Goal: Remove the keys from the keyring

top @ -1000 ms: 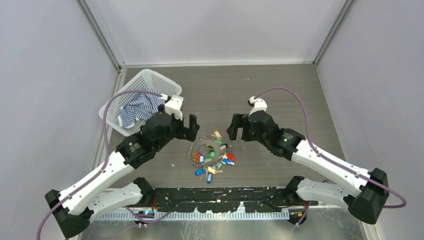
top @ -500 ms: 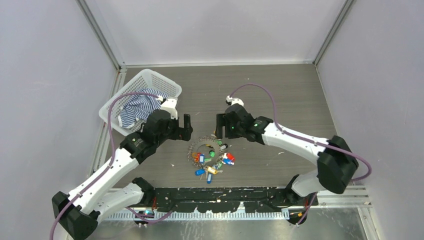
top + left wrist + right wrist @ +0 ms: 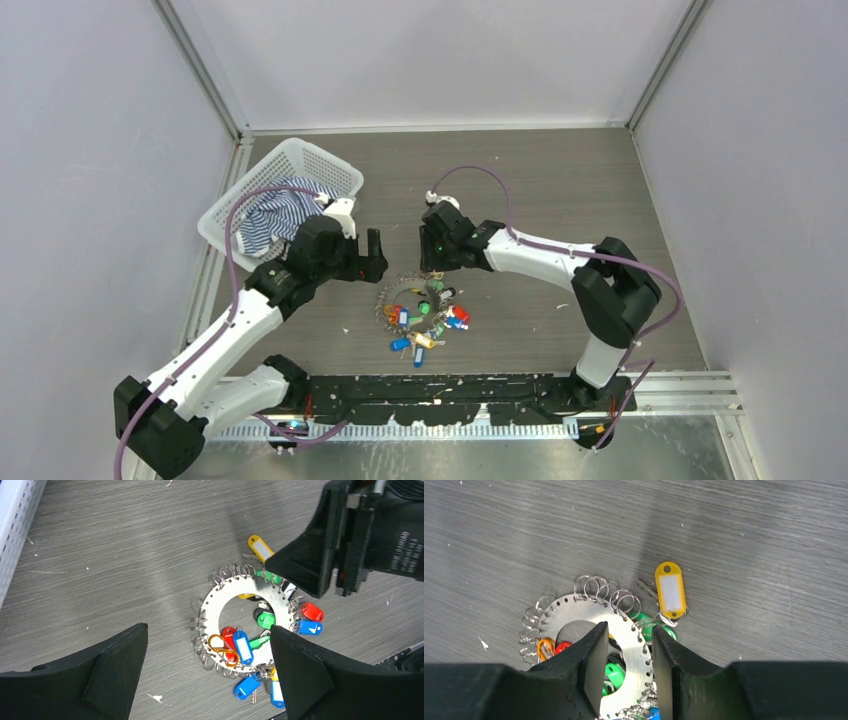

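Observation:
The keyring is a flat silvery ring plate lying on the grey table, edged with small wire loops. In the right wrist view its band runs between my right gripper's jaws, which are still closing just above the ring's far right side. The keys with blue, red, green and yellow tags hang around it; one yellow tag lies just outside. My left gripper hovers wide open left of the ring, holding nothing.
A white plastic basket with a striped cloth stands at the back left, its wall at the left wrist view's edge. Both arms meet over the middle of the table. White walls enclose three sides.
My right arm swung left and came down to just above the ring's far right side while its jaws narrowed from wide open. The left gripper shifted slightly and stayed open. The ring has not moved.

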`<control>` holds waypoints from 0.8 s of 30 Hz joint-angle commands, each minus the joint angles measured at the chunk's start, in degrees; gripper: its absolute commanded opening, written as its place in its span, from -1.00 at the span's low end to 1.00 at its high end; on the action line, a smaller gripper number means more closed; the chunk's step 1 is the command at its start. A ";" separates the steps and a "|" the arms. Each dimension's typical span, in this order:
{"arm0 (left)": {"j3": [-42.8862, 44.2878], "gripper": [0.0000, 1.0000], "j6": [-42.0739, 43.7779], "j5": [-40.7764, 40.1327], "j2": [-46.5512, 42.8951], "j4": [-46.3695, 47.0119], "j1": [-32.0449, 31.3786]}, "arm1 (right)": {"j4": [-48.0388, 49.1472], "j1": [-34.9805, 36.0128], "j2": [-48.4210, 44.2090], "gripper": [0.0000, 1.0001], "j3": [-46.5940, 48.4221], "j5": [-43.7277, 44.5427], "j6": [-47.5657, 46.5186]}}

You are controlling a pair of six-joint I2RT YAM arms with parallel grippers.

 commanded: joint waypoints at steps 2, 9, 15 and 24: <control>0.21 0.86 0.41 1.95 -0.65 2.50 0.72 | -2.57 -0.13 4.12 -0.21 5.37 1.66 3.41; 0.10 0.84 0.89 2.00 -1.53 1.96 1.17 | -8.62 1.54 7.40 -0.28 9.20 4.89 7.54; 0.06 0.84 1.51 1.95 -2.17 1.68 1.61 | -9.70 2.01 8.68 -0.32 8.64 5.62 11.20; 0.41 0.84 2.38 3.55 -2.71 1.15 2.14 | -8.34 2.05 8.86 -0.43 7.78 8.20 12.65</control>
